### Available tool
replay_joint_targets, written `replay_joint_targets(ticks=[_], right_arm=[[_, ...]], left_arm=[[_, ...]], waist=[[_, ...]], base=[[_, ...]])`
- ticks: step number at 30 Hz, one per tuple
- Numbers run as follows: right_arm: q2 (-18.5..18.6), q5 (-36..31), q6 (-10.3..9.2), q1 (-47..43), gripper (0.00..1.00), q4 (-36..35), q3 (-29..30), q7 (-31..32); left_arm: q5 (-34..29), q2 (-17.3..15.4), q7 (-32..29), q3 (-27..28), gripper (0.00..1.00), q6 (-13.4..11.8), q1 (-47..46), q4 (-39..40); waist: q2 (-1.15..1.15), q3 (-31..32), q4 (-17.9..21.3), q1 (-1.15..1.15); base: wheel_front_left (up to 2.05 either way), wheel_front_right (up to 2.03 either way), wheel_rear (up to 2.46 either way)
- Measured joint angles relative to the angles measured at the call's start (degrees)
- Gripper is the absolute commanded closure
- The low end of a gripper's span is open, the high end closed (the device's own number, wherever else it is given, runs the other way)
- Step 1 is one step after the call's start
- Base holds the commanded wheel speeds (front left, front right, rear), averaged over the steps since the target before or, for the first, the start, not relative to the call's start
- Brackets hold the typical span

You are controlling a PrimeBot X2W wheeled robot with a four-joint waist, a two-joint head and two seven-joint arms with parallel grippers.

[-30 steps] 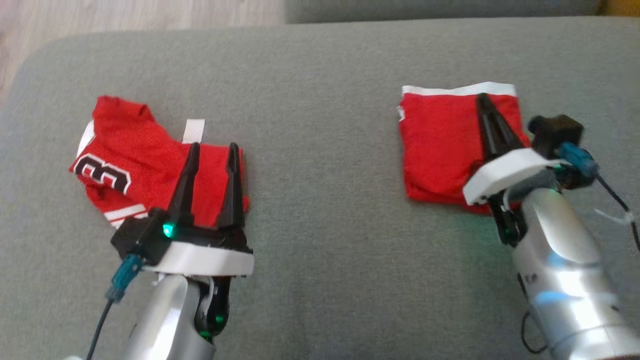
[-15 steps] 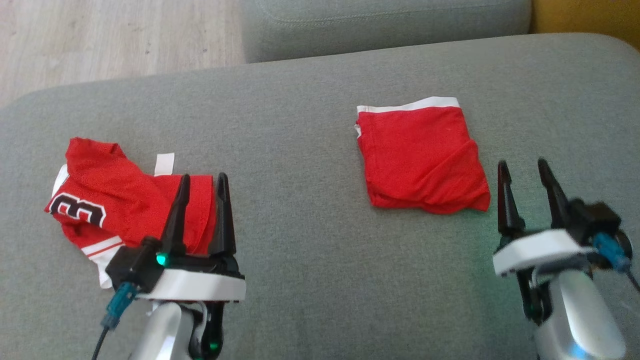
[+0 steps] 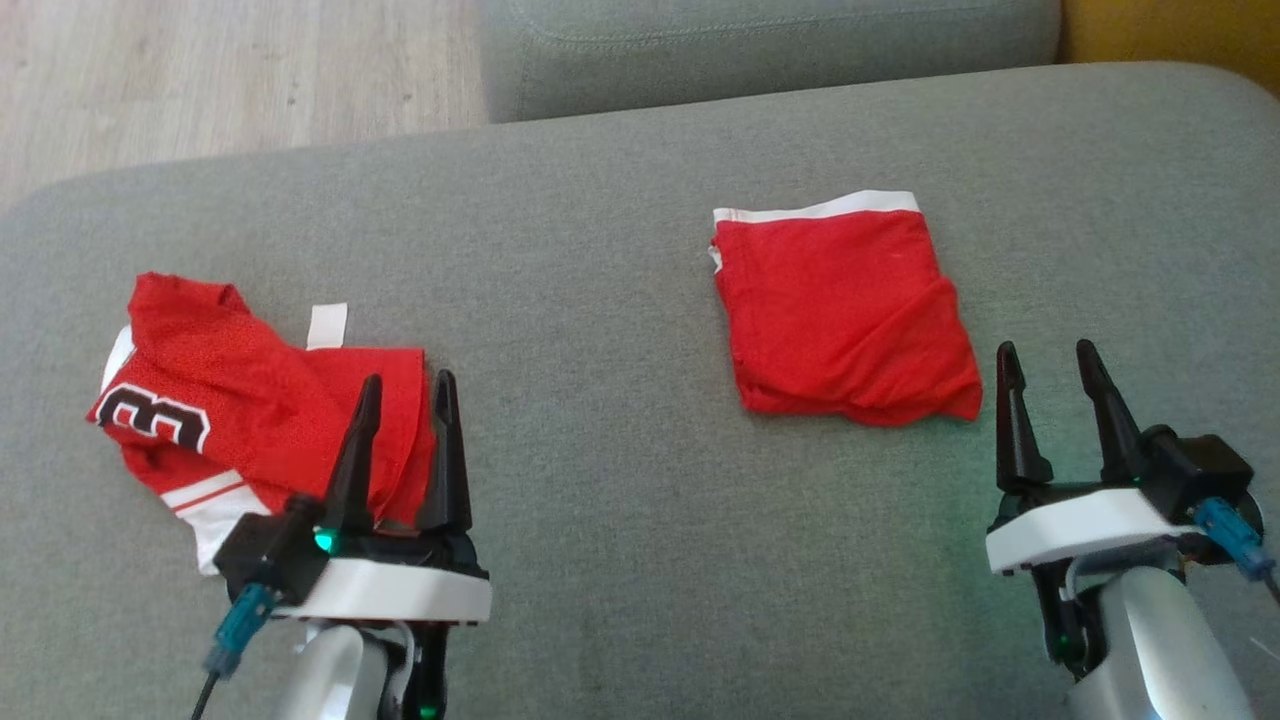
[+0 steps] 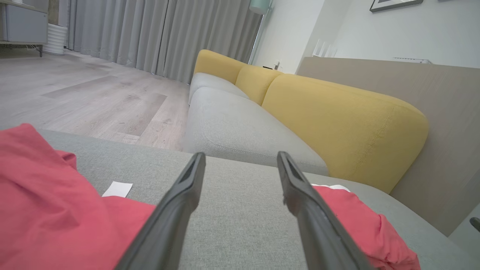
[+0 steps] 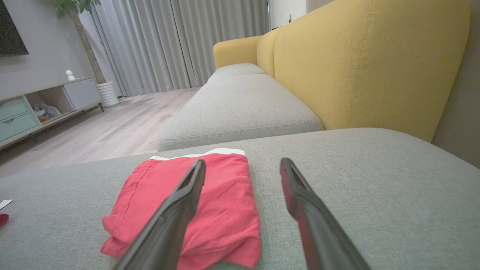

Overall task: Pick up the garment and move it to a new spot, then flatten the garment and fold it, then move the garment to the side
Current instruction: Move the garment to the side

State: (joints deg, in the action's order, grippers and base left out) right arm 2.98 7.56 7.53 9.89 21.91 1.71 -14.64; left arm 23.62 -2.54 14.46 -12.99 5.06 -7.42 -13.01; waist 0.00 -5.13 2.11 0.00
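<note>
The garment point(image 3: 840, 310), red with a white band along its far edge, lies folded into a rough square on the grey sofa cushion point(image 3: 620, 420), right of centre. My right gripper point(image 3: 1045, 347) stands open just off its near right corner and holds nothing. In the right wrist view, the garment point(image 5: 150, 198) lies left of and behind the open right gripper point(image 5: 243, 161). My left gripper point(image 3: 408, 378) is open too, its tips over the right edge of a crumpled red jersey point(image 3: 230, 400). In the left wrist view, the left gripper point(image 4: 240, 154) points at bare cushion.
The jersey point(image 4: 45, 210) carries a black-and-white number, and a small white tag point(image 3: 327, 325) lies beside it. Another grey cushion point(image 3: 760, 50) adjoins the far side, with a yellow backrest point(image 5: 367, 63) to the right. Wooden floor point(image 3: 230, 70) lies beyond the far left edge.
My right gripper was shut over the folded garment's right side; it has opened and drawn back to the near right. The head camera shifted. The left gripper has barely moved.
</note>
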Motion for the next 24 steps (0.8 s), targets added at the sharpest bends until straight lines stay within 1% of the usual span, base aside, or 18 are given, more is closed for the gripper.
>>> replay_joint_targets(ticks=[3,7,10,12,13,18,19,24], right_arm=[[0.0,-0.6,0.0,0.2,0.0,0.1,0.5,0.0],[-0.2,-4.6,0.0,2.5,0.0,2.9,3.2,1.1],[-0.2,-6.0,0.0,6.1,0.0,5.5,5.3,2.6],[-0.2,-8.2,0.0,9.0,0.0,7.3,6.2,3.9],[-0.2,-8.7,0.0,10.5,0.0,8.4,6.6,4.5],[-0.1,-8.5,0.0,17.1,0.0,15.2,9.0,6.4],[-0.1,-8.5,0.0,17.1,0.0,15.2,9.0,6.4],[-0.1,-8.7,0.0,22.1,0.0,22.8,11.5,8.5]], left_arm=[[-0.3,0.0,0.0,-0.2,0.0,0.0,-0.1,0.0],[-0.7,0.0,0.0,-0.6,0.0,0.1,-1.0,0.3],[-0.7,0.0,0.0,-1.4,0.0,0.1,-2.5,0.2],[-0.7,0.0,0.0,-1.8,0.0,0.1,-3.7,0.3],[-0.7,0.0,0.0,-1.9,0.0,0.4,-4.2,0.3],[-0.8,0.0,0.0,-2.5,0.0,0.5,-6.5,0.3],[-0.8,0.0,0.0,-2.5,0.0,0.5,-6.5,0.3],[-0.8,0.1,0.0,-3.2,0.0,0.6,-7.3,0.3]], waist=[[0.0,-1.0,-0.5,0.0],[0.0,-3.0,-1.4,0.0],[0.0,-4.9,-2.5,0.01],[0.0,-6.4,-3.2,0.01],[0.0,-7.1,-3.6,0.01],[0.0,-10.3,-5.7,0.01],[0.0,-10.3,-5.7,0.01],[0.0,-12.5,-7.5,0.01]], base=[[0.0,0.0,0.0],[0.0,0.0,0.0],[0.0,0.0,0.0],[0.0,0.0,0.0],[0.0,0.0,0.0],[0.0,0.0,0.0],[0.0,0.0,0.0],[0.0,0.0,0.0]])
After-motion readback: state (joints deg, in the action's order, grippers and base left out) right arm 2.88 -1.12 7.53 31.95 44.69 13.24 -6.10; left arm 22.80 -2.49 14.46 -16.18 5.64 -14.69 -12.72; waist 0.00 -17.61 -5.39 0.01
